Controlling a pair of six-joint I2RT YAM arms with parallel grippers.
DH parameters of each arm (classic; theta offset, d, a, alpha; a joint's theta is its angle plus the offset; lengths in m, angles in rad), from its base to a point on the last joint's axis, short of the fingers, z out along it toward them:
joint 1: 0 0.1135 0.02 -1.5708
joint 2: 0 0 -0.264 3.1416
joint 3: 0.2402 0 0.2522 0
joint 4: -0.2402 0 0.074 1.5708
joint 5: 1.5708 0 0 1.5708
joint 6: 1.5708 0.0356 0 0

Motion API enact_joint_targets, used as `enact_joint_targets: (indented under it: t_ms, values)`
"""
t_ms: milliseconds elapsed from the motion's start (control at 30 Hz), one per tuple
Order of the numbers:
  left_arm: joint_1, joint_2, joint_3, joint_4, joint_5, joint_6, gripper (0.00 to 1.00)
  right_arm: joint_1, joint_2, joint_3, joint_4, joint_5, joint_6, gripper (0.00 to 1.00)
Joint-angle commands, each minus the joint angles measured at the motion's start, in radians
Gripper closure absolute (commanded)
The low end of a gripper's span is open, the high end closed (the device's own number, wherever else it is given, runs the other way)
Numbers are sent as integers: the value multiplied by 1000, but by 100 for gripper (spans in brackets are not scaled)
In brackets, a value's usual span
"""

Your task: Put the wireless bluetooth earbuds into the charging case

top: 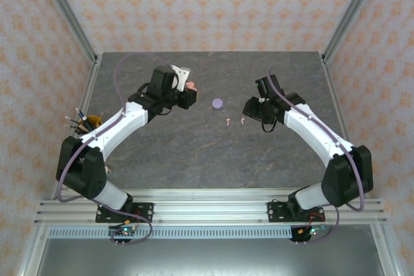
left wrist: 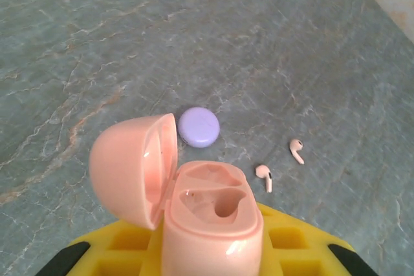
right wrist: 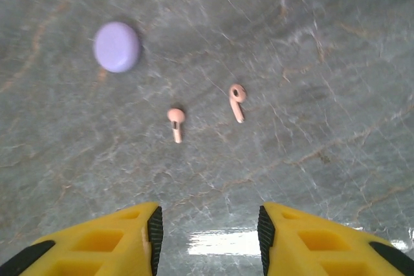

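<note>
left gripper (left wrist: pixel 210 260) clamped on open pink case (left wrist: pixel 213 221), cavities up for loading; right gripper (right wrist: pixel 210 231) parted, empty, poised over 2 pink earbuds (right wrist: pixel 176 121) (right wrist: pixel 237 98) mid-frame.

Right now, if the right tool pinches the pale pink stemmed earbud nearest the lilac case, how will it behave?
Probably very light: the pale pink stemmed earbud is tiny beside the open right tool. Its smooth rounded head may squirt out or roll; the stem likely stops long rolls.

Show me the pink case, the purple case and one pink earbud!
pink case (left wrist: pixel 132 167): left wrist view, open lid.
purple case (right wrist: pixel 117 46): right wrist view, top.
pink earbud (right wrist: pixel 175 116): right wrist view, its head.
</note>
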State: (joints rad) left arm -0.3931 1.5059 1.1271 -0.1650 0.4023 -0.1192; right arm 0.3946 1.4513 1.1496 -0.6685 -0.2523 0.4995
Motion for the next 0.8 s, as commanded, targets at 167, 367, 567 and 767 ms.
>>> enact_joint_targets:
  t_ms: [167, 367, 567, 767]
  values:
    - [-9, -86, -314, 719, 38, 18, 100, 86, 229, 137, -62, 39, 71, 55]
    - [-8, -100, -405, 934, 129, 109, 100, 128, 374, 248, -102, 83, 100, 56]
    - [-15, -64, -424, 1080, 190, 90, 100, 141, 458, 303, -130, 113, 104, 57]
    - [-42, -55, -423, 1089, 202, 108, 100, 141, 514, 351, -140, 112, 87, 57]
